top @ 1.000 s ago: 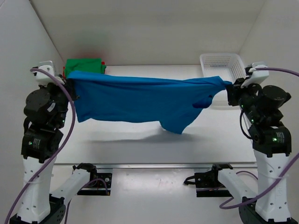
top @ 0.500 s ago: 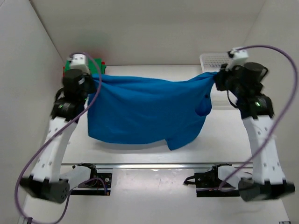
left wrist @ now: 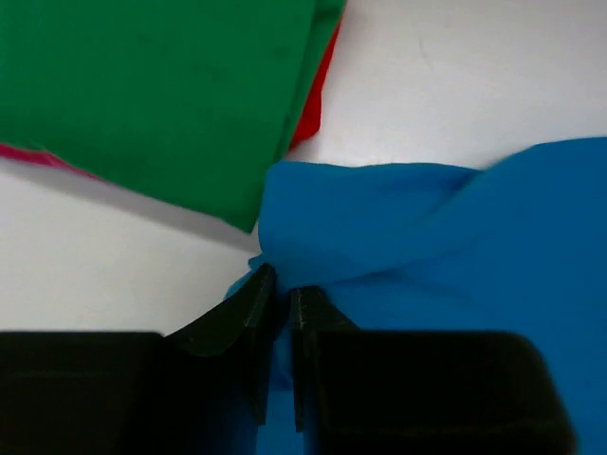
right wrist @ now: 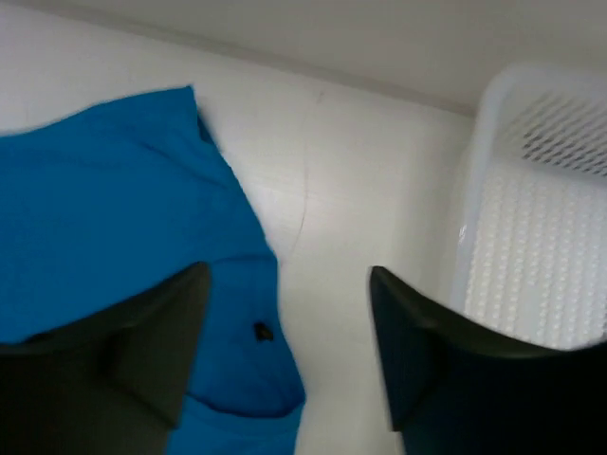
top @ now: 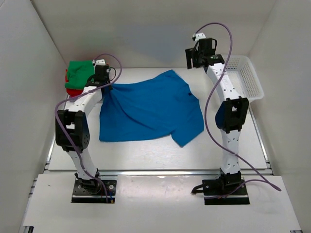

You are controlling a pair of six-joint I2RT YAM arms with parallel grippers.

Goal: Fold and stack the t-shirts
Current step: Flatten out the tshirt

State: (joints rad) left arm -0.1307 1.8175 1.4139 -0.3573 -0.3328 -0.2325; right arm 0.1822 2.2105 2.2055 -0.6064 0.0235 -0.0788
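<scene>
The blue t-shirt [top: 146, 109] lies spread and creased on the white table. Its top left corner is bunched between the fingers of my left gripper [top: 103, 85], whose jaws stand almost together on the blue cloth [left wrist: 455, 227]. Just left of that corner lies a folded green t-shirt [top: 80, 70] [left wrist: 161, 85] on top of a red one [top: 72, 91] [left wrist: 308, 106]. My right gripper [top: 193, 59] hangs above the shirt's top right corner [right wrist: 104, 209]. Its fingers [right wrist: 161, 332] are spread wide with nothing between them [right wrist: 289, 284].
A white mesh basket [top: 256, 77] [right wrist: 474, 199] stands at the back right, close to the right arm. White walls close in the table on the left, back and right.
The shirt hung stretched in the air between both grippers. Both arms reached to the back and laid it on the table. The right gripper opened and let go of its corner.
</scene>
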